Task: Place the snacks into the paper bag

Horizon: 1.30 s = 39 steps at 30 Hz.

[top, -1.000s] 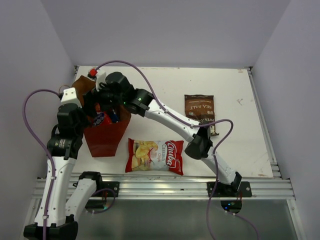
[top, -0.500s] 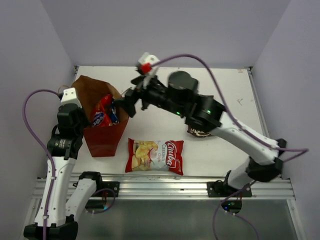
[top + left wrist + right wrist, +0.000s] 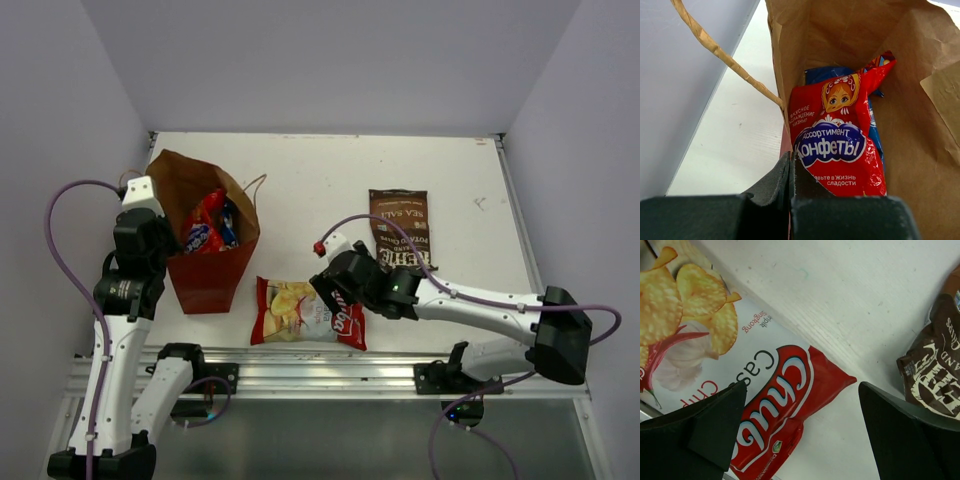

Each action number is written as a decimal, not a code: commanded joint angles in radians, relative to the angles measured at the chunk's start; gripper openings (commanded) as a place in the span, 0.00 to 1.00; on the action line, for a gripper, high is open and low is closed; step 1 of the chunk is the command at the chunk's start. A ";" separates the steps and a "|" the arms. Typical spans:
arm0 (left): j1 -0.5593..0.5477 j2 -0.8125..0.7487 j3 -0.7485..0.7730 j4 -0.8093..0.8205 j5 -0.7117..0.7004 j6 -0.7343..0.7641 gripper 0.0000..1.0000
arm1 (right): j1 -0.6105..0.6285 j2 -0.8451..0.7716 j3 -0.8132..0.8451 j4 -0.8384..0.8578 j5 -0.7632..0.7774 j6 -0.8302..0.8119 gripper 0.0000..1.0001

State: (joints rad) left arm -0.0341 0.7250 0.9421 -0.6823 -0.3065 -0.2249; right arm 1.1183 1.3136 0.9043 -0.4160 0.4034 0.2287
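Observation:
The red paper bag (image 3: 212, 275) stands open at the left, its brown inside (image 3: 920, 150) showing. In it lie the red snack with the blue oval logo (image 3: 840, 145) and the blue Doritos (image 3: 827, 75) behind it; both also show from above (image 3: 205, 228). My left gripper (image 3: 168, 248) is shut on the bag's left rim (image 3: 790, 165). The red-white cassava chips (image 3: 305, 312) lie flat near the table's front edge. My right gripper (image 3: 328, 295) is open just above their red right end (image 3: 802, 385). The brown Kettle bag (image 3: 399, 230) lies flat to the right (image 3: 935, 375).
A string handle (image 3: 715, 50) of the paper bag hangs by the left wall. The metal rail (image 3: 330, 370) runs along the table's near edge just below the cassava chips. White walls close in on the left and right.
My right gripper has pulled out of the paper bag and swung down to the cassava chips. The left arm has not moved.

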 commanded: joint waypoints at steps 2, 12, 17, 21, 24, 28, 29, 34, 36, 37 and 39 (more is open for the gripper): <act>-0.003 -0.012 -0.002 0.063 0.027 0.007 0.00 | 0.000 -0.079 -0.004 0.079 0.097 0.089 0.99; -0.003 -0.010 0.000 0.064 0.029 0.007 0.00 | 0.000 -0.001 -0.119 0.117 -0.073 0.196 0.99; -0.003 -0.007 0.000 0.064 0.027 0.007 0.00 | -0.002 0.003 -0.163 0.125 -0.121 0.218 0.93; -0.003 -0.007 -0.003 0.066 0.027 0.007 0.00 | 0.000 0.006 -0.180 0.128 -0.144 0.225 0.70; -0.003 -0.010 -0.003 0.064 0.027 0.006 0.00 | 0.000 0.022 -0.196 0.146 -0.179 0.231 0.60; -0.003 -0.013 -0.002 0.064 0.027 0.007 0.00 | 0.000 0.050 -0.220 0.180 -0.222 0.250 0.50; -0.003 -0.013 -0.003 0.064 0.027 0.007 0.00 | -0.002 0.053 -0.225 0.186 -0.232 0.253 0.48; -0.003 -0.013 -0.002 0.064 0.030 0.007 0.00 | 0.000 0.044 -0.205 0.140 -0.213 0.245 0.59; -0.003 -0.013 -0.005 0.066 0.033 0.009 0.00 | -0.002 -0.005 -0.179 0.067 -0.149 0.238 0.88; -0.003 -0.013 -0.003 0.066 0.033 0.009 0.00 | 0.000 -0.031 -0.174 0.042 -0.123 0.236 0.99; -0.003 -0.013 -0.005 0.069 0.035 0.007 0.00 | 0.000 -0.124 -0.173 -0.041 -0.054 0.245 0.99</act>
State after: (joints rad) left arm -0.0341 0.7250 0.9382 -0.6788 -0.2905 -0.2249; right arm 1.1126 1.2888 0.7147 -0.2852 0.2527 0.4683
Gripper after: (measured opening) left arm 0.007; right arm 0.983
